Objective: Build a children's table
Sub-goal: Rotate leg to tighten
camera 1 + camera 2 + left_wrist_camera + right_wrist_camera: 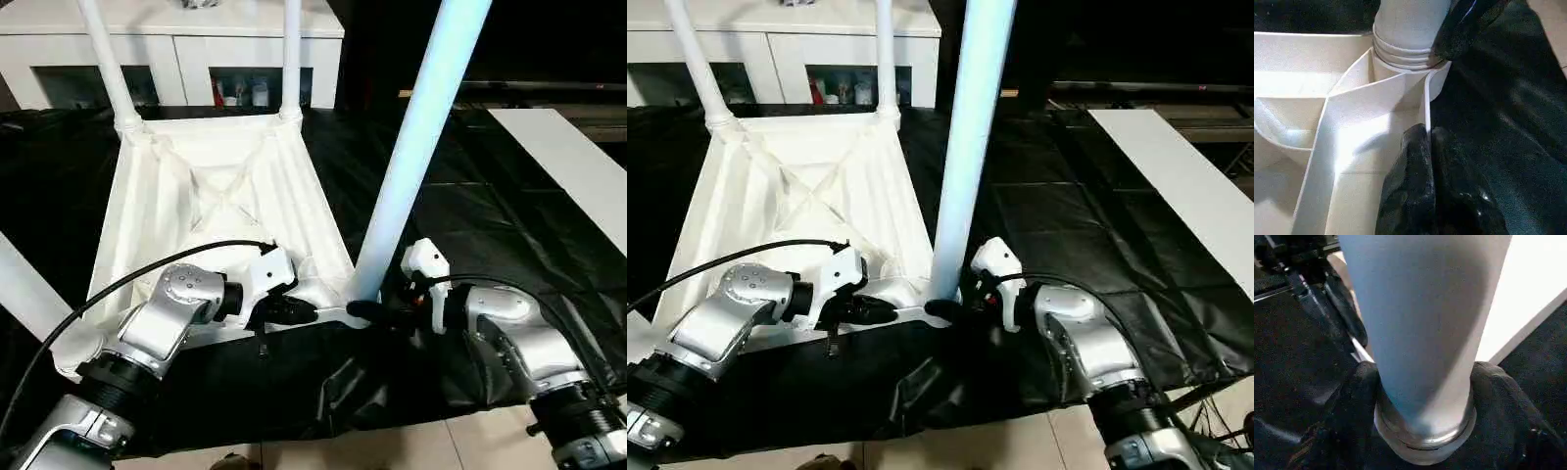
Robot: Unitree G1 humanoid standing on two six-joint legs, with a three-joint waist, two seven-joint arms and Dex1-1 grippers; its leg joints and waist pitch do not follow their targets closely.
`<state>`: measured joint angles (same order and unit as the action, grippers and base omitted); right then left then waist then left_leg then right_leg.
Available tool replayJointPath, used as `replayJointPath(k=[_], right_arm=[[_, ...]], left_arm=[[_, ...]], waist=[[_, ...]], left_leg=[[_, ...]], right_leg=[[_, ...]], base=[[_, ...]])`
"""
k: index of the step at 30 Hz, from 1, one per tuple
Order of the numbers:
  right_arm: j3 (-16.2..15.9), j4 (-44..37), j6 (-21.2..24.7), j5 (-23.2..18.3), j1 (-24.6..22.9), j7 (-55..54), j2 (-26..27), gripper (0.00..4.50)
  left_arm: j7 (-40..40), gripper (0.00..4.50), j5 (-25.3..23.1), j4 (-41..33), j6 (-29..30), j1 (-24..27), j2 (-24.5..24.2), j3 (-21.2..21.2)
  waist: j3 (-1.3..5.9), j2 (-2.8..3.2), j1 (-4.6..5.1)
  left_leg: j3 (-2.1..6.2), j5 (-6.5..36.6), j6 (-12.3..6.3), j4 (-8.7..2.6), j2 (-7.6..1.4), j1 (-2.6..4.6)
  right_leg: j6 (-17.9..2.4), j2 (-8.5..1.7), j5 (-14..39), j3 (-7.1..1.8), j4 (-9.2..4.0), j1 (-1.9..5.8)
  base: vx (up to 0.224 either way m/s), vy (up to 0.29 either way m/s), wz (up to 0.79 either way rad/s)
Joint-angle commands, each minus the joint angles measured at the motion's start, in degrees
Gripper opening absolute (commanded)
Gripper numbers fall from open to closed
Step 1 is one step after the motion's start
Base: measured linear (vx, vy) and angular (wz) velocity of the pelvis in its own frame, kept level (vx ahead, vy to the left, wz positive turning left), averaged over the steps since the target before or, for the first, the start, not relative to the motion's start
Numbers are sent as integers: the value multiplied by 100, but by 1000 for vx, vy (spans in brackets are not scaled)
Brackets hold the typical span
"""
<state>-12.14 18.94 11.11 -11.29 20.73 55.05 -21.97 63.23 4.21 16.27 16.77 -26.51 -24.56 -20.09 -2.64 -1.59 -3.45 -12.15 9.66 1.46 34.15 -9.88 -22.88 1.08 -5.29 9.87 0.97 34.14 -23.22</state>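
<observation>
here, ribbed white plastic tabletop [211, 196], right end effector [1422, 396] gripping smooth tapered leg [416, 137], left end effector [1430, 147] closed

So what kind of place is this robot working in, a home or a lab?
Probably an indoor test room furnished like a home. A white cabinet with glass-fronted compartments stands behind, black sheeting covers the work surface, and pale tiled floor shows at the near edge. The upturned tabletop lies on the sheeting.

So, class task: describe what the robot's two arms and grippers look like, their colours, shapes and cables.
Both forearms are rounded silver metal casings with black ribbed collars nearer the body. Each wrist carries a white plastic block. The left gripper and right gripper each have two rounded black fingers. A thin black cable loops over the left arm to its wrist.
</observation>
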Motion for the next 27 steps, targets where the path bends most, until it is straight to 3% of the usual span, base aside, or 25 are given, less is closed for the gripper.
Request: replayJointPath(k=[1,2,3,5,6,7,8,9,10,11,14,16,19,20,21,23,27], right_arm=[[-68,458,77,391,45,-614,158,258],[218,788,252,423,205,-1645,650,258],[218,788,252,423,205,-1645,650,258],[368,936,379,407,288,-2150,911,257],[569,1182,580,411,440,-2936,1295,257],[595,1215,610,408,461,-3032,1341,257],[595,1215,610,408,461,-3032,1341,257],[746,1433,716,373,602,-3547,1589,257],[776,1725,731,421,796,-3929,1796,257],[744,1937,695,512,947,-4176,1910,257],[916,2377,534,448,1281,-4671,2085,256],[976,2622,171,494,1500,-4735,2193,256],[970,2622,84,563,1506,-4685,2238,256],[891,2550,-42,630,1464,-4533,2228,291],[764,2084,-285,619,1204,-4005,2097,291],[734,2016,-378,604,1157,-3884,2065,329],[733,1424,-323,344,795,-3332,1693,346]], left_arm=[[-279,0,-69,11,-15,-140,207,27],[-1030,0,-198,419,120,-347,614,176],[-1030,0,-198,419,120,-347,614,176],[-1419,0,-253,639,198,-474,829,257],[-2036,0,-321,1007,307,-696,1154,395],[-2114,0,-327,1054,318,-725,1193,415],[-2114,0,-327,1054,318,-725,1193,415],[-2508,0,-335,1312,388,-874,1393,527],[-2890,0,-357,1584,400,-1033,1579,615],[-3128,0,-375,1765,401,-1140,1696,662],[-3297,0,-427,1950,289,-1260,1785,658],[-3210,0,-535,1966,152,-1274,1768,635],[-3186,0,-571,1957,119,-1259,1742,645],[-3157,0,-605,1977,37,-1260,1697,606],[-2988,0,-610,1876,-73,-1187,1568,550],[-2955,0,-599,1872,-114,-1177,1538,530],[-2432,0,-582,1703,-443,-1000,1279,352]], waist=[[321,29,34],[308,23,64],[291,30,99],[293,4,159],[290,-5,190],[283,24,211],[293,13,207],[285,23,230],[283,71,223],[301,46,243],[307,83,281],[320,102,279],[318,85,246],[317,81,243],[317,78,228],[326,60,159],[331,69,152]], left_leg=[[178,1944,122,-495,-318,216],[194,2141,204,-509,-314,209],[193,2283,252,-509,-296,217],[271,2647,467,-506,-287,252],[287,2681,464,-523,-286,222],[287,2724,469,-521,-276,219],[295,2849,485,-502,-269,271],[295,2868,466,-511,-263,255],[309,2918,493,-511,-259,267],[313,2990,505,-498,-244,287],[348,3122,526,-540,-252,263],[350,3111,516,-567,-265,243],[300,3025,427,-549,-267,272],[289,2936,395,-546,-265,256],[279,2863,361,-540,-267,250],[253,2658,283,-531,-284,253],[261,2372,166,-553,-287,175]], right_leg=[[-1187,-251,1558,-131,-387,118],[-1111,-259,1911,-129,-407,110],[-1084,-252,2141,-132,-425,62],[-821,-298,2978,-99,-504,57],[-706,-291,3083,-88,-527,75],[-686,-285,3116,-97,-533,45],[-624,-282,3251,-85,-574,6],[-600,-277,3249,-82,-588,16],[-604,-273,3247,-76,-585,2],[-575,-262,3272,-53,-605,-1],[-590,-259,3033,-18,-601,30],[-644,-261,2662,-3,-593,58],[-781,-276,2369,-17,-590,36],[-825,-279,2314,-26,-579,46],[-838,-289,2309,-29,-580,55],[-829,-298,2146,-45,-573,68],[-856,-292,2001,-33,-540,156]], base=[[0,0,0],[0,0,0],[0,0,0],[-65,4,-5],[-51,14,-10],[0,0,0],[0,0,0],[0,0,0],[0,0,0],[0,0,0],[0,0,0],[0,0,0],[0,0,0],[0,0,0],[0,0,0],[0,0,0],[0,0,0]])
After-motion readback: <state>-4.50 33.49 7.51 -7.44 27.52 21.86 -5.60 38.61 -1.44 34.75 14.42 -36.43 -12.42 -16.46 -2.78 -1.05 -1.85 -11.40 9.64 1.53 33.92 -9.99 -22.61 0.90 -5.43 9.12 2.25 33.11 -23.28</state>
